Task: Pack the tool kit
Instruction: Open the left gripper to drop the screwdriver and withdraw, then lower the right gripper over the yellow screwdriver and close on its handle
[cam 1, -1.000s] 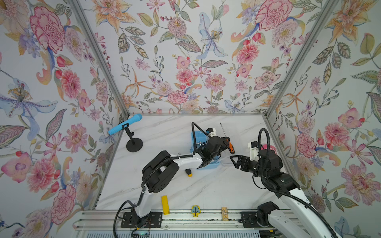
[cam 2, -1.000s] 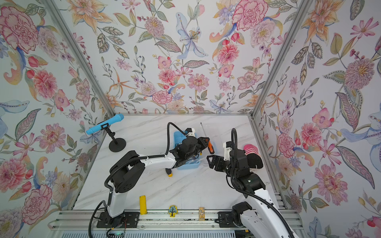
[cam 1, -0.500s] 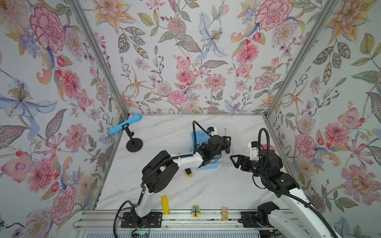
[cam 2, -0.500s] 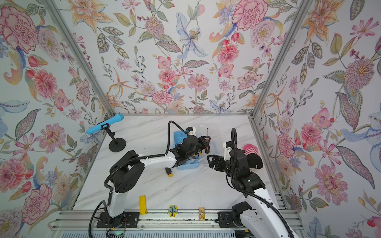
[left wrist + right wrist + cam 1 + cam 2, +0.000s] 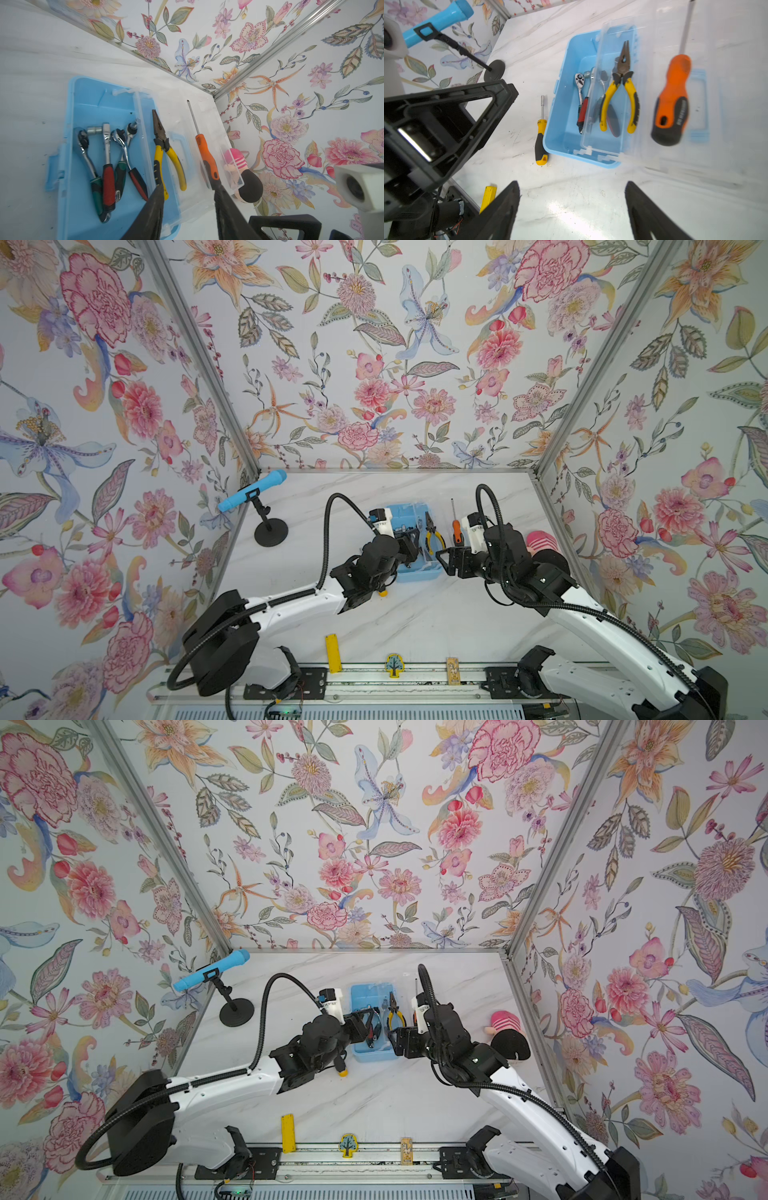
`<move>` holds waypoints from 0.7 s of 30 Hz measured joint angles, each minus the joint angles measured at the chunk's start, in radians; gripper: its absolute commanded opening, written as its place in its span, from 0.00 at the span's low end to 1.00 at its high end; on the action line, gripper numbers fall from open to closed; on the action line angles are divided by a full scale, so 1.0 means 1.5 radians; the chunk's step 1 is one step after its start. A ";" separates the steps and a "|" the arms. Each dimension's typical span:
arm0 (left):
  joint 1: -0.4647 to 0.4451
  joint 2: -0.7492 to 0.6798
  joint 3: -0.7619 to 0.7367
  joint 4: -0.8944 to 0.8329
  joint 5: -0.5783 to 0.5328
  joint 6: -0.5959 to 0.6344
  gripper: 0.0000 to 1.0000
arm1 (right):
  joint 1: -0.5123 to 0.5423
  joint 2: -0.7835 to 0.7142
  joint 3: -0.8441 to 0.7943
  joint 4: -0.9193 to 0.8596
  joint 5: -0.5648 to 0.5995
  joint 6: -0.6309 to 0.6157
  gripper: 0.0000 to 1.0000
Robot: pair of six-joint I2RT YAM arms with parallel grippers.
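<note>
On the table (image 5: 415,614), the light-blue box (image 5: 89,99) lies open, ratchet wrenches (image 5: 108,178) inside.

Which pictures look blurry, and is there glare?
Right wrist view: the orange-handled screwdriver and the clear plastic lid look smeared, and a bright glare patch sits on the white marble tabletop; left wrist view: that screwdriver is sharp.

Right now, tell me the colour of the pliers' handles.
Yellow with black, on the pliers; right wrist view best.
</note>
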 measured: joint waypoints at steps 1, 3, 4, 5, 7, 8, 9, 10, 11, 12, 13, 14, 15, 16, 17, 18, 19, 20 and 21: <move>0.000 -0.041 -0.030 -0.018 -0.022 0.005 0.43 | 0.030 0.036 0.026 -0.001 0.008 -0.010 0.79; 0.000 -0.104 -0.084 -0.049 -0.055 0.006 0.43 | 0.077 0.102 0.072 -0.001 0.021 -0.027 0.76; 0.000 -0.136 -0.113 -0.066 -0.071 0.005 0.43 | 0.097 0.139 0.097 -0.001 0.025 -0.038 0.74; 0.000 -0.167 -0.142 -0.083 -0.085 0.002 0.43 | 0.113 0.171 0.121 -0.001 0.028 -0.047 0.72; 0.000 -0.227 -0.197 -0.101 -0.110 -0.013 0.42 | 0.134 0.233 0.163 0.000 0.032 -0.062 0.69; 0.000 -0.258 -0.226 -0.106 -0.119 -0.022 0.41 | 0.141 0.269 0.186 0.000 0.033 -0.070 0.68; 0.000 -0.286 -0.252 -0.109 -0.128 -0.031 0.40 | 0.144 0.295 0.203 0.000 0.033 -0.075 0.67; 0.000 -0.312 -0.276 -0.114 -0.134 -0.040 0.40 | 0.148 0.329 0.223 -0.001 0.034 -0.081 0.66; 0.000 -0.334 -0.296 -0.119 -0.140 -0.049 0.39 | 0.153 0.359 0.241 -0.003 0.036 -0.087 0.65; 0.000 -0.348 -0.308 -0.125 -0.144 -0.053 0.38 | 0.156 0.385 0.256 -0.007 0.037 -0.091 0.64; 0.000 -0.363 -0.320 -0.130 -0.148 -0.060 0.38 | 0.161 0.413 0.274 -0.011 0.040 -0.095 0.63; 0.000 -0.380 -0.331 -0.133 -0.149 -0.066 0.38 | 0.167 0.440 0.291 -0.015 0.041 -0.100 0.63; 0.000 -0.393 -0.339 -0.136 -0.151 -0.071 0.38 | 0.172 0.462 0.306 -0.017 0.041 -0.104 0.62; 0.000 -0.408 -0.349 -0.137 -0.152 -0.076 0.38 | 0.179 0.485 0.321 -0.020 0.043 -0.106 0.62; 0.000 -0.423 -0.358 -0.139 -0.151 -0.080 0.38 | 0.186 0.505 0.334 -0.023 0.046 -0.108 0.62; 0.000 -0.436 -0.366 -0.141 -0.152 -0.083 0.38 | 0.191 0.522 0.346 -0.027 0.050 -0.110 0.62; 0.000 -0.450 -0.374 -0.145 -0.153 -0.085 0.38 | 0.196 0.541 0.360 -0.032 0.053 -0.112 0.62; 0.000 -0.463 -0.380 -0.148 -0.155 -0.088 0.38 | 0.200 0.560 0.374 -0.033 0.055 -0.112 0.61; 0.000 -0.472 -0.385 -0.150 -0.159 -0.089 0.38 | 0.204 0.575 0.384 -0.033 0.057 -0.112 0.61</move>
